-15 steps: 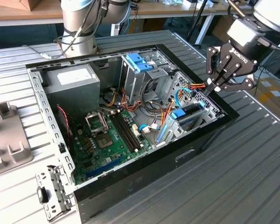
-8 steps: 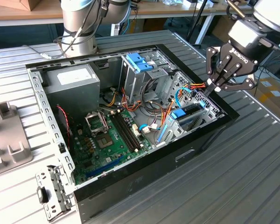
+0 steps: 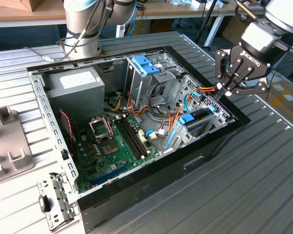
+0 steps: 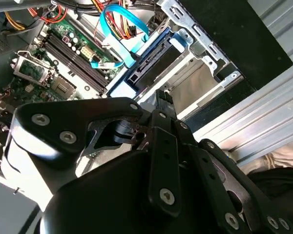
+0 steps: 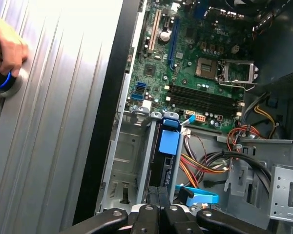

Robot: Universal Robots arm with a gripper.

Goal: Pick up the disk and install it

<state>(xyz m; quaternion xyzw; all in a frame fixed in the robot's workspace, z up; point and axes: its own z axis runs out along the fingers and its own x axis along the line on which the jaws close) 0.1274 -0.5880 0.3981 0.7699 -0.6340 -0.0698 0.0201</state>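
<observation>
Found disk (image 5: 165, 163) seated on edge in drive cage (image 5: 122, 165) at computer case (image 3: 151, 180) corner, tool (image 3: 223, 92) closed on nothing with tips at its outer end; judged dense, rigid, shock-sensitive, best gripped across blue carrier (image 5: 169, 142) sides

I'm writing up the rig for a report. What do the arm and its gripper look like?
The arm is silver-grey with rounded joints. The gripper is black, with white lettering on its body, hinged link bars fixed by silver screws, and two slim fingers.
</observation>
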